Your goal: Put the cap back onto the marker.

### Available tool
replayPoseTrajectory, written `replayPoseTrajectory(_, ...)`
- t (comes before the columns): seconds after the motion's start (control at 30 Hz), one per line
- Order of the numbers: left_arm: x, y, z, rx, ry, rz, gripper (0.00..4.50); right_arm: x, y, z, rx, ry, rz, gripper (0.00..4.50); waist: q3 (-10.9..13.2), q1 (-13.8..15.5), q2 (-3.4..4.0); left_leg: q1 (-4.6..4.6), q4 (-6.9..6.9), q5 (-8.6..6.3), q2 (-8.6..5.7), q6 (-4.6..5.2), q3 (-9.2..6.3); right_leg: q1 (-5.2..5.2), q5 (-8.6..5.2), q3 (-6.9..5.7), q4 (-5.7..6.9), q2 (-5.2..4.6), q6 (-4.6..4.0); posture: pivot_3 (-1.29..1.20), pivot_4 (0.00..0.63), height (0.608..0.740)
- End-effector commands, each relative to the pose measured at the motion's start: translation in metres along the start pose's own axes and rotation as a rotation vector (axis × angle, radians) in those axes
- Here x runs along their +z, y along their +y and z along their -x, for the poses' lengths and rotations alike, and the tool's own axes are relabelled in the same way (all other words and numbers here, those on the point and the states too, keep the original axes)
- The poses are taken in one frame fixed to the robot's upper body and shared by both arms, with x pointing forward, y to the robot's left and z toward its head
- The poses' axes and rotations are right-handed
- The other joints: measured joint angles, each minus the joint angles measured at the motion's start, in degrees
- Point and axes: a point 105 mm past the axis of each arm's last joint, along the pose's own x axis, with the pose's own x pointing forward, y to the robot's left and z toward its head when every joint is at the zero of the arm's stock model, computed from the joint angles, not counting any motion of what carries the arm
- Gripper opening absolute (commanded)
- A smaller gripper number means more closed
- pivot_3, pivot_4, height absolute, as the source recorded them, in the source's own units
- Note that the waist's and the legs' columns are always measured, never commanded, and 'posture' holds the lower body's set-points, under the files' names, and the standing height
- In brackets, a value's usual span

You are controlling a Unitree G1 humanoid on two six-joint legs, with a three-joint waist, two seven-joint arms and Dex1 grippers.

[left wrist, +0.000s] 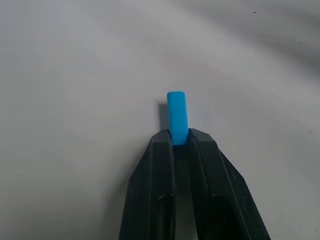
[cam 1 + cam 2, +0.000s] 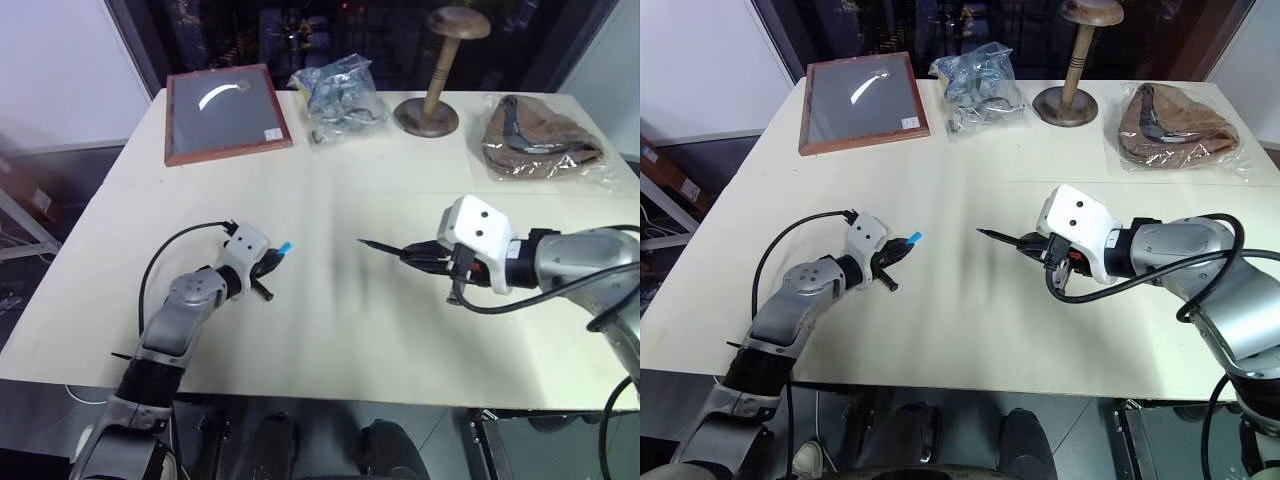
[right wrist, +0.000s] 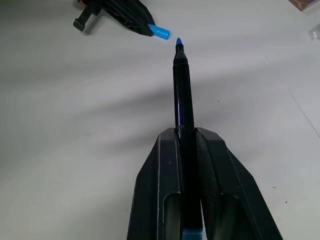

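Note:
The light-blue cap (image 1: 177,116) sticks out from between the tips of my left gripper (image 1: 180,141), which is shut on it just above the table, left of centre (image 2: 284,247). My right gripper (image 3: 187,137) is shut on the black marker (image 3: 182,87), held off the table with its blue pointed tip aimed left toward the cap (image 3: 159,31). In the head views the marker (image 2: 385,248) pokes out of the right gripper (image 2: 428,256), a short gap away from the cap.
Along the table's far edge lie a framed dark board (image 2: 226,112), a clear bag of items (image 2: 338,95), a wooden stand (image 2: 432,100) and a bagged brown object (image 2: 538,140). The cream table (image 2: 330,330) is bare between the arms.

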Motion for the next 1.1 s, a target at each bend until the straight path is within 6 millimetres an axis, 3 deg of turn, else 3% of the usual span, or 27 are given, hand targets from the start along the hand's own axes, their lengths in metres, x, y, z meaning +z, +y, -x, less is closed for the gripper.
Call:
replayPoseTrajectory(0.03,-0.010,0.003,0.003,0.014,0.042,-0.002,0.06,0.009,-0.006,0.008,-0.039,-0.023,0.042,0.00,0.00,-0.01,0.00,0.00,0.00,0.00,0.00,0.00,0.00,0.00,0.00,0.00,0.00,0.00,0.00,0.00,0.150,0.740)
replayPoseTrajectory(0.5,0.048,-0.007,0.032,-0.246,-0.107,-0.100,0.06,0.000,-0.013,-0.001,0.008,-0.028,0.073,0.00,0.02,-0.33,-0.03,-0.09,-0.10,0.00,0.01,0.00,0.00,-0.13,0.00,-0.01,-0.04,0.00,0.00,0.00,0.150,0.740)
replayPoseTrajectory(0.73,0.086,-0.003,0.039,-0.395,-0.240,-0.201,0.06,-0.009,-0.020,-0.019,0.049,-0.023,0.216,0.00,0.02,-0.70,-0.02,-0.10,-0.10,0.00,0.01,0.00,0.02,-0.14,0.00,-0.02,-0.05,0.00,0.00,0.00,0.150,0.740)
replayPoseTrajectory(1.1,0.085,0.013,0.038,-0.541,-0.248,-0.345,0.06,0.002,-0.017,-0.049,0.116,-0.069,0.388,0.00,0.03,-1.93,-0.02,-0.15,-0.16,0.00,0.04,0.00,0.02,-0.25,0.00,-0.08,-0.01,0.04,0.00,0.00,0.150,0.740)
